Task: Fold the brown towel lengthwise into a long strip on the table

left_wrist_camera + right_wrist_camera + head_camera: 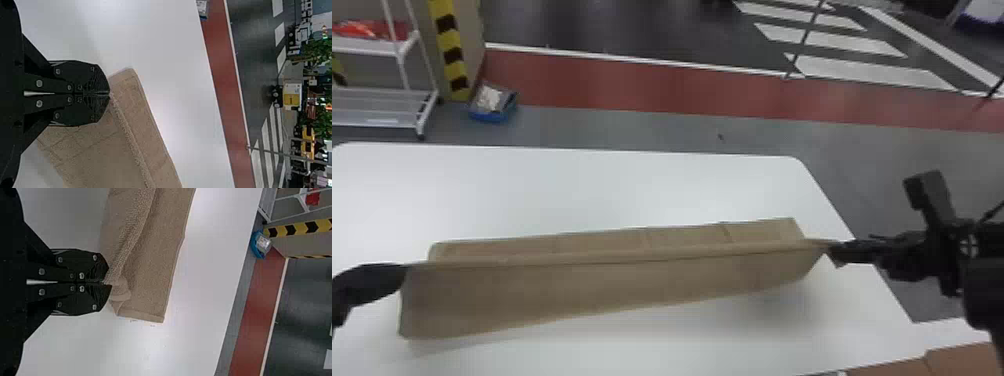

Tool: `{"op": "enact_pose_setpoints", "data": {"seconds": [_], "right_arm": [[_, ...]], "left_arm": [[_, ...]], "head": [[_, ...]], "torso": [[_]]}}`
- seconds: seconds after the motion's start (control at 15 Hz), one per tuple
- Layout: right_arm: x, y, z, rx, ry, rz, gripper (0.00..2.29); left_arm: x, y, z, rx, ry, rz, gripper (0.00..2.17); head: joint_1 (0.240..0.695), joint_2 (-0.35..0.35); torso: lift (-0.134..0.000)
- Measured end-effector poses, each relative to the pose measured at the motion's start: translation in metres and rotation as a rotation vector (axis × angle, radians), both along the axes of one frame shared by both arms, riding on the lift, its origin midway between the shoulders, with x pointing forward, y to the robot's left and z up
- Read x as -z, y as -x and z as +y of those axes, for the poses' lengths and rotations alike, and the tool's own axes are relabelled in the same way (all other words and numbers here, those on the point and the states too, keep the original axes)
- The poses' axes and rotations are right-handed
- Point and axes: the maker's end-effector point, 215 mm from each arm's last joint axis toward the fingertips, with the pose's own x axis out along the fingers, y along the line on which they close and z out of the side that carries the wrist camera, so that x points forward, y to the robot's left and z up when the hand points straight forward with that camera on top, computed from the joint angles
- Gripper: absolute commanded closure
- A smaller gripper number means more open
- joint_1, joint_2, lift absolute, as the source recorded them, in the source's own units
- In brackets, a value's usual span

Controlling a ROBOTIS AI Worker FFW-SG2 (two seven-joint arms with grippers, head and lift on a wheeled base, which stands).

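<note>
Over the table [592,190], we have the brown towel [602,285] by a raised ridge, left gripper [109,94] and right gripper [108,283] pinched closed on its ends. Both bites look shallow — uneven pulling could slip one; lowering askew could crease the strip.

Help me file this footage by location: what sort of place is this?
Probably an industrial workshop or test hall, going by the yellow-and-black warning strip, the white floor stripes and the white rack.

Black right pincer [836,247] — silvery screws [42,272], ridged fingertips [100,268], boxy bracket [930,189]
</note>
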Motion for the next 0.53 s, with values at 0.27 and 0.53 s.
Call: {"op": "enact_pose_setpoints", "data": {"seconds": [0.27, 0.53], "right_arm": [[0.0, -0.031, 0.015, -0.031, 0.004, 0.059, 2.12], [0.003, -0.056, 0.02, -0.055, 0.049, 0.116, 2.11]], "left_arm": [[0.008, -0.021, -0.005, -0.01, -0.004, 0.064, 1.95], [0.018, -0.037, -0.003, -0.021, -0.026, 0.113, 1.94]], "head": [[0.695, -0.224], [0.695, -0.206]], "torso": [[-0.092], [-0.092]]}}
